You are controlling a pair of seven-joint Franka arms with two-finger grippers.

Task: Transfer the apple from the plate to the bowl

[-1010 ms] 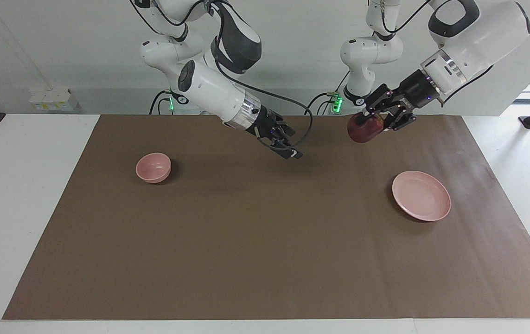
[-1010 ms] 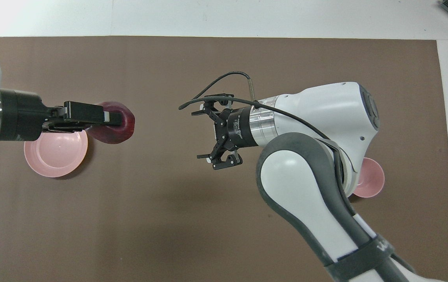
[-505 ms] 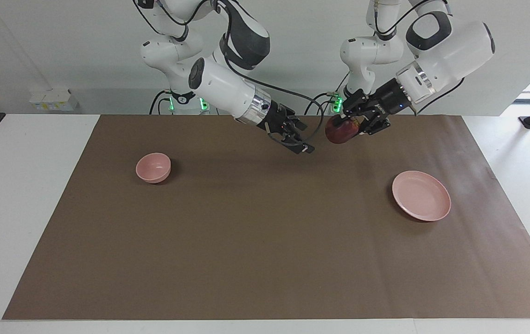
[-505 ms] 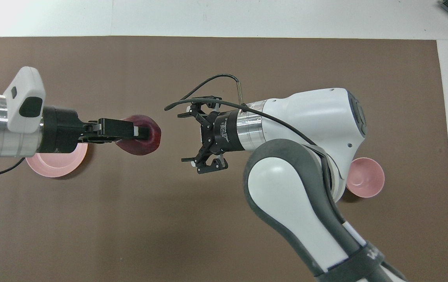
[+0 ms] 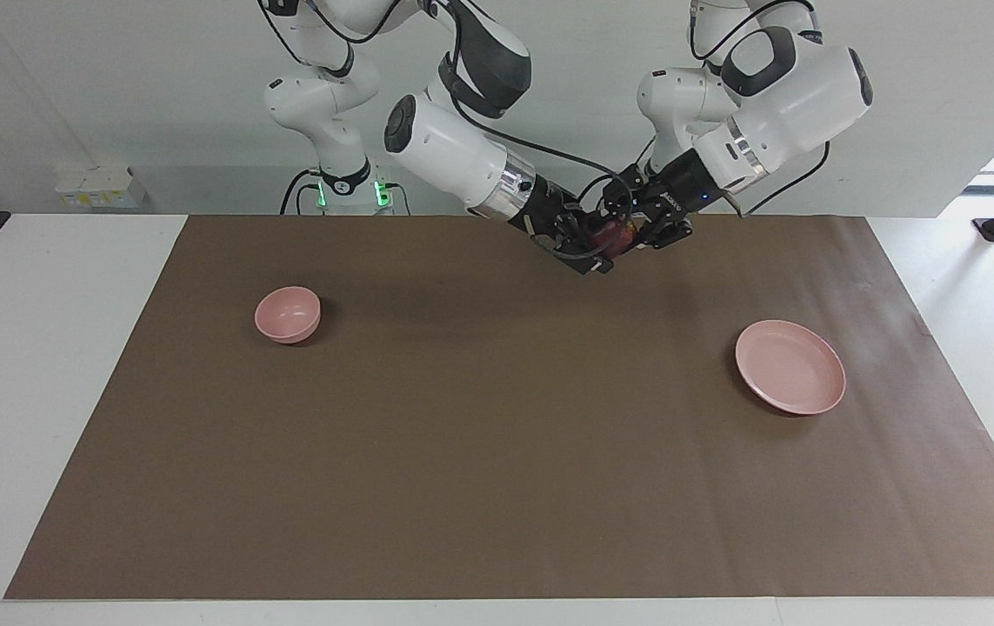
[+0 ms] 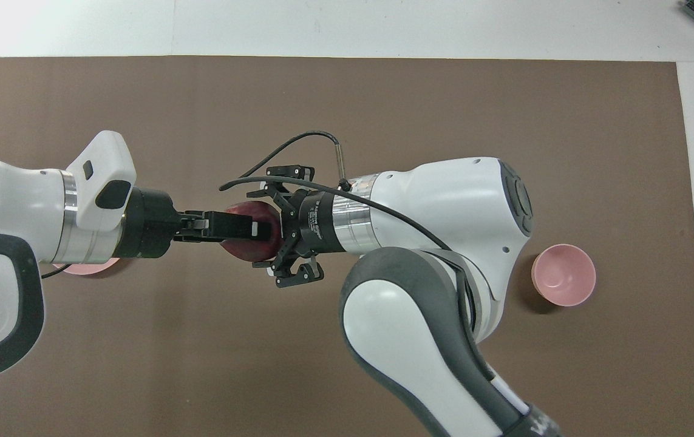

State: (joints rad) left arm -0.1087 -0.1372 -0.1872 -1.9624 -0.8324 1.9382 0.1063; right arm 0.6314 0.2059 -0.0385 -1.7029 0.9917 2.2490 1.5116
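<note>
The dark red apple [image 5: 608,236] is held in the air over the mat's middle, toward the robots' edge. My left gripper [image 5: 620,233] is shut on it; it also shows in the overhead view [image 6: 260,230] with the apple [image 6: 248,249]. My right gripper [image 5: 590,247] is open, with its fingers spread on either side of the apple [image 6: 272,228]. The pink plate [image 5: 790,378] lies bare at the left arm's end; in the overhead view only its edge [image 6: 82,268] shows under the left arm. The pink bowl [image 5: 288,313] stands at the right arm's end [image 6: 563,274].
A brown mat [image 5: 497,452] covers most of the white table [image 5: 44,348]. Both arms meet above the part of the mat nearest the robots.
My left gripper carried the apple from near the plate toward the middle. My right gripper moved to meet it, and its open fingers now stand around the apple.
</note>
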